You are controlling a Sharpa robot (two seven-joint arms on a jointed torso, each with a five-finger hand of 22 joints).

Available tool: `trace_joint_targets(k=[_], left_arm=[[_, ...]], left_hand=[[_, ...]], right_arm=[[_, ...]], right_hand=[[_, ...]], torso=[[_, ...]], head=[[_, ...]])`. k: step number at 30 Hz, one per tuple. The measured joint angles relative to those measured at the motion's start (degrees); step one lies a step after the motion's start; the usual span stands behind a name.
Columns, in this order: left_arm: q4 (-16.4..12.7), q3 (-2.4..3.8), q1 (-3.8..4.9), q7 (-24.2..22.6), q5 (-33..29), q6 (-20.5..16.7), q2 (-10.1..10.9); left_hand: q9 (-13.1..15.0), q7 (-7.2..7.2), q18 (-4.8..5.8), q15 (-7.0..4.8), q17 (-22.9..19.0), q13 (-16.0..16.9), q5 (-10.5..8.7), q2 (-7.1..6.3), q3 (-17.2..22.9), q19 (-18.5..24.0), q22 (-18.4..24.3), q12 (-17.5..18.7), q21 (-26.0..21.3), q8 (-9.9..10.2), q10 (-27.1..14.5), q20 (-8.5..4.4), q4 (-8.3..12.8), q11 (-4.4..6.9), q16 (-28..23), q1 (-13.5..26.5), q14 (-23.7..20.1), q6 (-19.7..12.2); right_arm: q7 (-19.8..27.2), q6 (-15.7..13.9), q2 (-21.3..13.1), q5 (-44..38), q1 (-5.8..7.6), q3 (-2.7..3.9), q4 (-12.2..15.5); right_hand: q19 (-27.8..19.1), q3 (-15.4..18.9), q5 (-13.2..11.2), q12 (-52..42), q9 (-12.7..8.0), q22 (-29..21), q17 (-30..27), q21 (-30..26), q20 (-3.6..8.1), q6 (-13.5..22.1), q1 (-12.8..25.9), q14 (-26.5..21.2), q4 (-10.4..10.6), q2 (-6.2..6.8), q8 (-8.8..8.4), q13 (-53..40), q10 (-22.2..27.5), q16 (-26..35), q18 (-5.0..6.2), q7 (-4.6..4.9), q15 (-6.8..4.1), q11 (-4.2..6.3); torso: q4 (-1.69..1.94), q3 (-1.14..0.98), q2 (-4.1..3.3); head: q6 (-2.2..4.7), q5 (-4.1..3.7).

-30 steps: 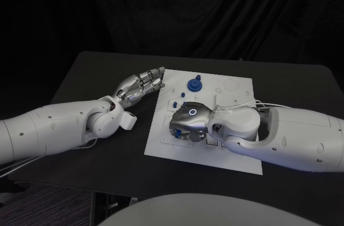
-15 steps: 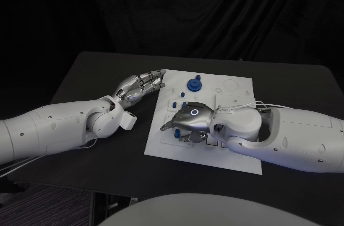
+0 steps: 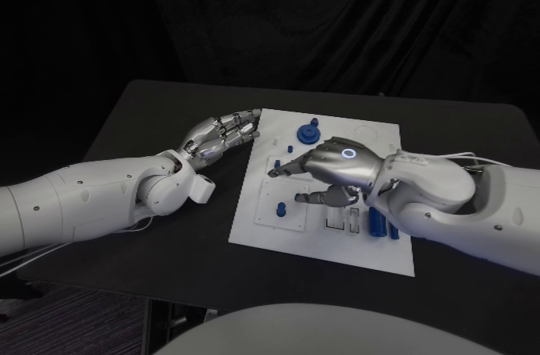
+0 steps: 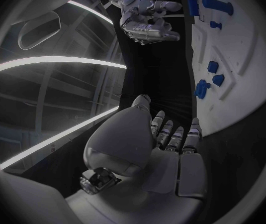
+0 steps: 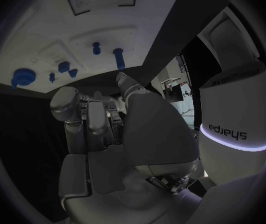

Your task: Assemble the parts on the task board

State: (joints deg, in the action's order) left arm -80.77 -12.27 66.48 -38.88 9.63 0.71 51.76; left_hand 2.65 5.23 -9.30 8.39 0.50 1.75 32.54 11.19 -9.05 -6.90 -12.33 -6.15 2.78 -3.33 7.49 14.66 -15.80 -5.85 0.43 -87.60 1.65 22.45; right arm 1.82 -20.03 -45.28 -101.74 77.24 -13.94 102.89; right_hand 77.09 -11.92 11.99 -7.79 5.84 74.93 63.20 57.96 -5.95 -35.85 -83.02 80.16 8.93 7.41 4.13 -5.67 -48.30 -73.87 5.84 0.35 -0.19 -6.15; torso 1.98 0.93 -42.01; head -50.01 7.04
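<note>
Left silver many-fingered hand (image 3: 222, 133): fingers straight and together, holding nothing, parked above the black table (image 3: 147, 121) just beside the board's left edge, likely to keep clear.

White rectangular task board (image 3: 382, 257): flat, mid-table.

Small blue peg (image 3: 278, 211): upright near the board's left side.

Large round blue knobbed part (image 3: 307, 132): seated near the far edge.

Right silver many-fingered hand (image 3: 324, 170): above the board's middle, fingers curled; contents cannot be told.

Long blue bar (image 3: 376, 221): lying in its slot, near-right.
</note>
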Motion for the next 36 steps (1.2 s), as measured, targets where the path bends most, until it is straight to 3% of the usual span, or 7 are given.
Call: trace_joint_targets(k=[7,10,11,14,22,31,36], left_arm=[[-0.34,0.0,-0.02,0.0,0.0,-0.04,0.62],[-0.51,0.0,-0.03,0.0,0.0,-0.07,0.84],[-0.56,0.0,-0.03,0.0,0.0,-0.07,0.88],[-0.65,0.0,-0.03,0.0,-0.01,-0.09,0.9],[-0.69,0.0,-0.04,0.0,-0.01,-0.09,0.68],[-0.6,0.0,-0.04,0.0,-0.01,-0.07,0.58],[-0.6,0.0,-0.06,0.0,-0.01,-0.05,0.63]], left_hand=[[0.0,0.0,0.0,0.0,0.0,0.0,0.0,0.0,0.0,0.0,0.0,0.0,0.0,0.0,0.0,0.0,0.0,0.0,0.0,0.0,0.0,0.0],[-0.01,0.0,0.0,0.0,0.0,0.0,0.0,0.0,0.0,0.0,0.0,0.0,0.0,0.0,0.0,0.0,0.0,0.0,0.0,0.0,0.0,0.0],[-0.01,0.0,0.0,0.0,0.0,0.0,0.0,0.0,0.0,0.0,0.0,0.0,0.0,0.0,0.0,0.0,0.0,0.0,0.0,0.0,0.0,0.0],[-0.01,-0.21,0.01,0.21,0.0,0.0,0.0,0.0,0.0,-0.21,0.0,0.0,0.0,0.0,0.17,0.21,0.0,-0.17,0.0,0.0,0.22,-0.22],[-0.01,-0.22,0.0,0.21,0.0,0.0,0.0,0.0,0.16,-0.21,0.08,0.0,0.0,0.0,0.4,0.21,0.16,-0.4,0.0,0.0,0.21,-0.23],[-0.01,-0.08,0.0,0.21,0.0,0.0,0.0,0.0,0.16,-0.2,0.08,0.0,0.0,0.0,0.4,0.2,0.16,-0.4,0.0,0.0,0.21,-0.08],[-0.02,0.0,0.0,0.21,0.0,0.0,0.0,0.0,0.16,-0.2,0.08,0.0,0.0,0.0,0.4,0.2,0.16,-0.4,0.0,0.0,0.21,-0.01]], right_arm=[[0.55,-3.8,-8.36,7.44,3.45,-0.02,3.22],[0.79,-4.2,-11.44,10.12,3.86,-0.17,3.71],[0.81,-4.22,-12.25,10.76,3.92,-0.19,3.78],[0.63,-3.95,-15.12,12.51,3.97,-0.21,3.8],[-4.77,0.62,-19.16,14.8,2.38,-0.28,3.32],[-14.1,7.68,-20.14,15.26,0.36,-0.3,3.18],[-18.5,10.39,-20.25,15.18,-0.13,-0.3,3.76]], right_hand=[[-0.62,-0.67,0.0,-14.94,1.89,-0.01,-2.39,-2.56,0.39,-13.94,-2.88,-1.0,-0.61,-1.32,4.65,-7.37,-11.23,1.44,0.0,5.42,-0.74,2.5],[-0.01,-0.42,-0.01,-47.47,2.81,-0.01,1.71,-0.87,2.5,-19.3,-3.54,0.56,-1.66,-1.66,5.69,-42.18,-13.43,-1.09,0.03,4.87,-2.45,5.14],[2.98,-0.54,-0.01,-61.78,3.72,-0.01,8.65,6.06,2.74,-20.64,-2.83,2.92,-1.16,-2.37,6.43,-59.31,-23.83,-6.83,-0.09,4.49,-2.87,5.76],[6.48,0.72,-0.01,-80.46,5.16,-0.01,11.54,17.51,3.41,-21.13,-0.69,3.81,1.09,-3.23,7.18,-68.51,-34.81,-14.6,-2.77,4.01,-3.6,7.04],[6.74,5.09,-1.22,-82.07,8.89,-0.01,11.75,25.71,3.68,-20.17,13.75,3.89,7.75,-4.12,9.77,-69.27,-35.45,-15.97,-3.64,3.6,-3.68,7.16],[6.93,4.67,-3.84,-82.07,23.59,-0.01,11.74,27.24,4.55,-17.96,24.58,3.78,7.91,-3.63,24.59,-69.27,-35.73,-15.97,-3.63,1.8,-4.84,7.7],[6.95,3.75,-3.54,-82.07,29.58,-0.02,11.74,28.38,5.18,-17.8,28.48,3.85,7.85,-3.2,29.79,-69.26,-35.64,-15.97,-4.27,1.19,-5.59,7.79]], torso=[[0.04,0.0,-0.01],[0.04,-0.01,-0.04],[0.02,0.0,-0.07],[-0.02,0.02,-0.07],[-0.23,0.13,-0.08],[-0.17,0.15,-0.07],[-0.16,0.15,-0.07]], head=[[0.0,-0.55],[0.0,-0.71],[0.0,-0.71],[0.0,-0.61],[0.0,-0.19],[0.0,-0.98],[0.0,-1.04]])
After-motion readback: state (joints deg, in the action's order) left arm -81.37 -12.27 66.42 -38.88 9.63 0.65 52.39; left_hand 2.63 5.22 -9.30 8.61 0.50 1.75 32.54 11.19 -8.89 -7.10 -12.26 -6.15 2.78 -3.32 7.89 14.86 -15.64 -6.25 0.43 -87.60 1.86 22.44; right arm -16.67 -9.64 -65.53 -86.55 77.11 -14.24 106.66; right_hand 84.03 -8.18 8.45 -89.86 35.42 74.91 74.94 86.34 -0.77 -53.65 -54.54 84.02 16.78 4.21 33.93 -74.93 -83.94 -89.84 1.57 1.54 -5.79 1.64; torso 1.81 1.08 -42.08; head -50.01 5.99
